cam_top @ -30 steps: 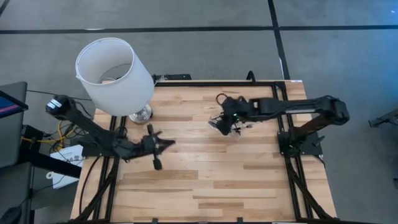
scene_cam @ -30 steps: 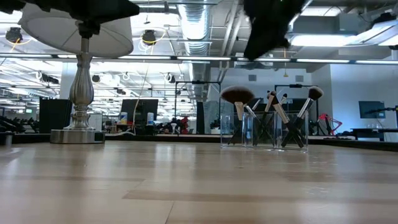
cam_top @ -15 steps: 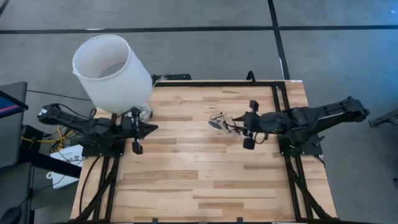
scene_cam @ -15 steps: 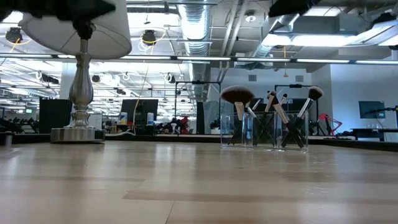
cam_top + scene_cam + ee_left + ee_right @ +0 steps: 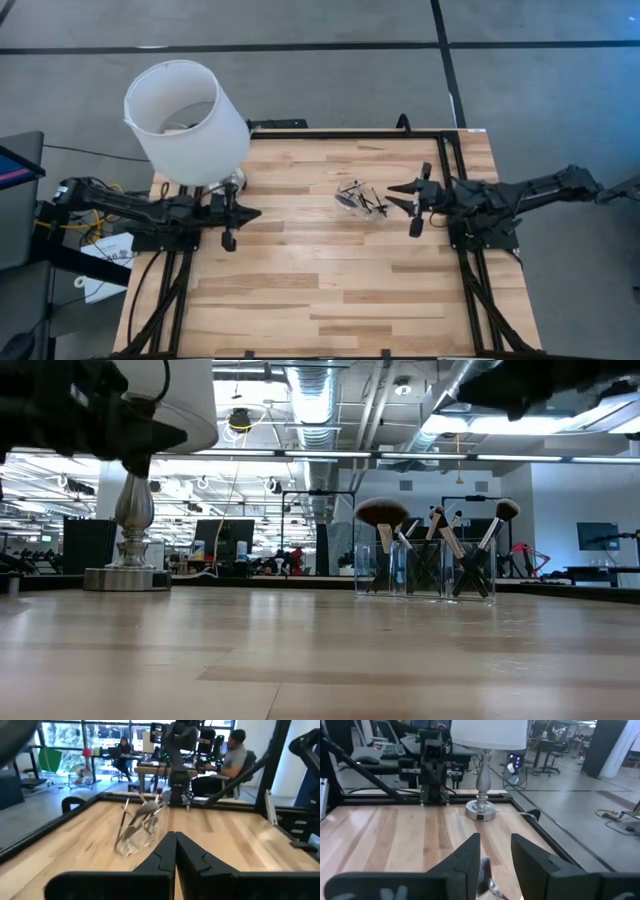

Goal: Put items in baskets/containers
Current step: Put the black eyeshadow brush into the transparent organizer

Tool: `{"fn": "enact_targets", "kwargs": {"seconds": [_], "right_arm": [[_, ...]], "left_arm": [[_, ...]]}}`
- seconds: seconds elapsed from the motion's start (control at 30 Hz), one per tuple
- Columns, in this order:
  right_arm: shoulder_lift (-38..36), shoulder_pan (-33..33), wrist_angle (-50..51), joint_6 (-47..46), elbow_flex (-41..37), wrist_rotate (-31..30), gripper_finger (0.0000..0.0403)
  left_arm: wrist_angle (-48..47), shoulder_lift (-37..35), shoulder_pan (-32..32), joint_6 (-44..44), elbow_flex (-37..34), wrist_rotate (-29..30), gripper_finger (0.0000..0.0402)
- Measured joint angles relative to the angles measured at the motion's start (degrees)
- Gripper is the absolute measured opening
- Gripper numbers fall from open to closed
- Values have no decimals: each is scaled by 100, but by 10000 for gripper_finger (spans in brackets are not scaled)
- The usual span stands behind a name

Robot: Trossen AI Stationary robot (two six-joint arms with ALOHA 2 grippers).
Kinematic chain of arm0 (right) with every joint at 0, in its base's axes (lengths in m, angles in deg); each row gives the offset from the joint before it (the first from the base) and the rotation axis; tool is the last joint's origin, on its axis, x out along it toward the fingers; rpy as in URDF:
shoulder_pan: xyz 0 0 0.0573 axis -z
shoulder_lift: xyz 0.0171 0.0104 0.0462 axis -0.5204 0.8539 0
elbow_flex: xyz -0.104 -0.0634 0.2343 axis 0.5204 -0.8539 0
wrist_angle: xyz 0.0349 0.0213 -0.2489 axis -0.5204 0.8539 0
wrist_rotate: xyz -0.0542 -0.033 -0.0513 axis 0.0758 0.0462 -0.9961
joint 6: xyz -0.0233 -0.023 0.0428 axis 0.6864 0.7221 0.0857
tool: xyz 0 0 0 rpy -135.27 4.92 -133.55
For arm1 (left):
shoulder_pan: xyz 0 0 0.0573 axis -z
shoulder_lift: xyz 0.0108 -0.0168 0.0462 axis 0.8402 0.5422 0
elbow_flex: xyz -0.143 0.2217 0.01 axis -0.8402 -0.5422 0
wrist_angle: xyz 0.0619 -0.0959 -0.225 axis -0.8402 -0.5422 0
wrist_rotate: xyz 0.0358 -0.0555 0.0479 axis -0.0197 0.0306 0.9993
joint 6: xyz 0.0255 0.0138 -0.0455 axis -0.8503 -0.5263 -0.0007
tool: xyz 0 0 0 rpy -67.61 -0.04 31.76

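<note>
My right gripper (image 5: 412, 205) hangs near the table's right edge with its dark fingers apart and nothing between them; in my right wrist view the gap between the fingers (image 5: 470, 857) is plain, and a blurred brush head shows just beyond it. My left gripper (image 5: 230, 215) sits over the left edge, beside the silver base of the white-shaded table lamp (image 5: 186, 120), with its fingers pressed together on nothing.

Just beside my right gripper, toward the middle of the pale wooden-plank table (image 5: 330, 280), stands the small clear plastic holder (image 5: 356, 200). The low view shows it as clear upright compartments (image 5: 425, 568) with the thin black-handled, silver-ferruled makeup brushes (image 5: 440, 535) standing in them, bristles up, the wide fluffy one (image 5: 381, 513) among them.

I see no brush lying loose on the boards in any view, and neither of my grippers carries one. So I judge the job essentially finished: the brushes are in their container, both arms are drawn to the sides, and little seems left beyond parking.
</note>
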Motion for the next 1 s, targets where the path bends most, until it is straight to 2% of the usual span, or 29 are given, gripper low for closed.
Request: {"fn": "enact_targets", "kwargs": {"seconds": [0.1, 0.3, 0.57, 0.8, 1.0], "right_arm": [[-267, 8, -130, 2, -318, -6, 102], [-961, 2, -179, 3, -880, -6, 102], [-2316, -5, -175, -2, -1750, -6, 102], [-3588, -5, 556, -21, -2175, 36, 102], [-3630, 6, 784, -55, -2399, 275, 102]], "left_arm": [[304, 38, -99, -9, -194, -2, 4], [333, -172, -290, -181, -208, -46, 4], [309, -662, -334, -206, -206, -43, 4], [57, -818, -332, -185, -199, -17, 4], [-71, -557, -332, -58, -199, -3, 4]]}}
